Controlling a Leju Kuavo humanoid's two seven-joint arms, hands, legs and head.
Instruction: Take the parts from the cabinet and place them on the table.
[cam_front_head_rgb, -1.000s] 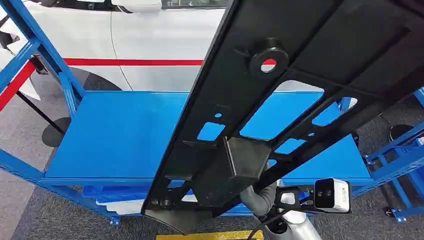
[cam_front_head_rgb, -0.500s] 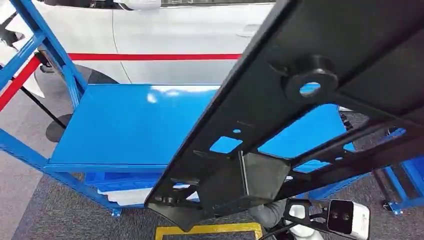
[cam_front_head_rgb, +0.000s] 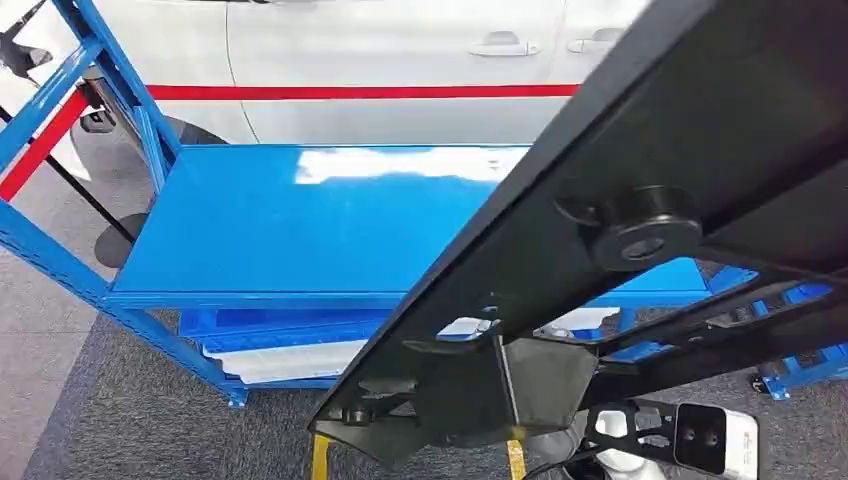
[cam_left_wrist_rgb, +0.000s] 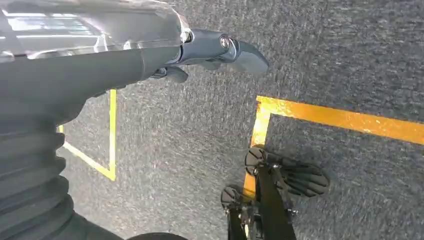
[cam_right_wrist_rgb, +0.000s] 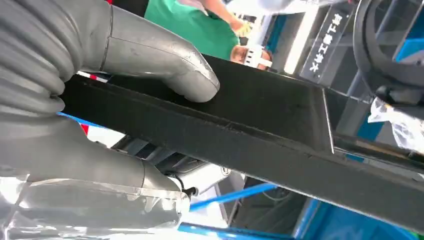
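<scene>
Right hand: fingers clamp long black panel at one end; may swing, striking blue surface. Left hand: fingers loosely curled, empty.

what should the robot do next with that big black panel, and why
Probably keep backing away from the blue rack and carry the black panel to the table. The right hand grips the panel, which is tilted up above a bare surface. The left hand hangs over the floor, holding nothing.

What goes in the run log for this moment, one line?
right hand: grips black panel | left hand: hangs over floor, holds nothing | blue rack: ahead, being backed away from; panel not yet placed
</scene>
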